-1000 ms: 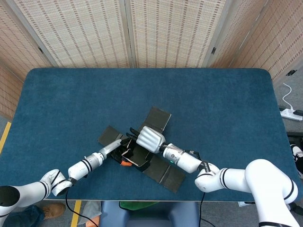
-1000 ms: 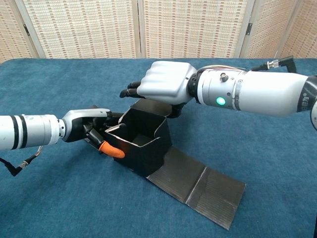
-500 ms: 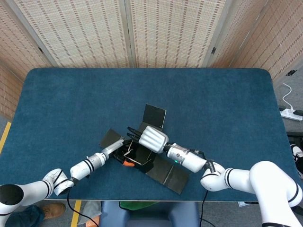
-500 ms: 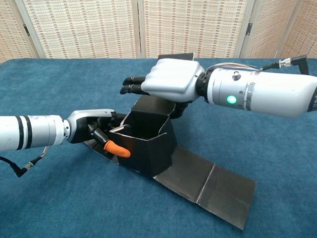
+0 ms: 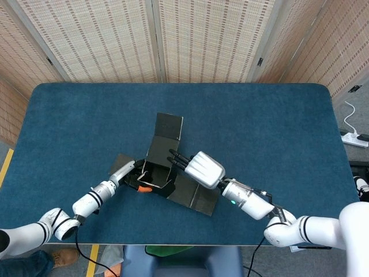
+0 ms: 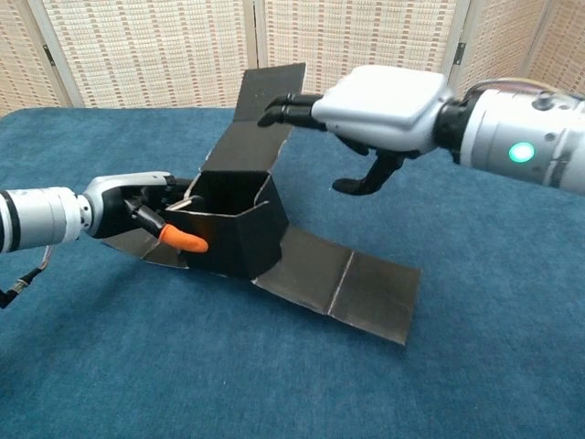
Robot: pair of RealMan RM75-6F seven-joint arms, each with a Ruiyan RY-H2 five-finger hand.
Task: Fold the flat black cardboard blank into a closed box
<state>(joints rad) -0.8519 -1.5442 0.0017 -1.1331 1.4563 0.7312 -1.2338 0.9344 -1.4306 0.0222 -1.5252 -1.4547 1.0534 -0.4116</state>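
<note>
your left hand [image 6: 137, 212] pinches the near wall of the half-formed black box [image 6: 233, 224] mid-table; your right hand [image 6: 379, 110], fingers apart, hovers clear of the raised flap [image 6: 260, 119]. risk: the flap springs back (nothing grips it), or a hard push tips the box off its flat panel [image 6: 343, 283].

Matt black cardboard blank [image 6: 239, 212] on napped cloth table [image 6: 475, 366].

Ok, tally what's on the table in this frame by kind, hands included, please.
Black cardboard blank, partly folded: 1
Robot hands: 2 (left hand, right hand)
Total: 3
</note>
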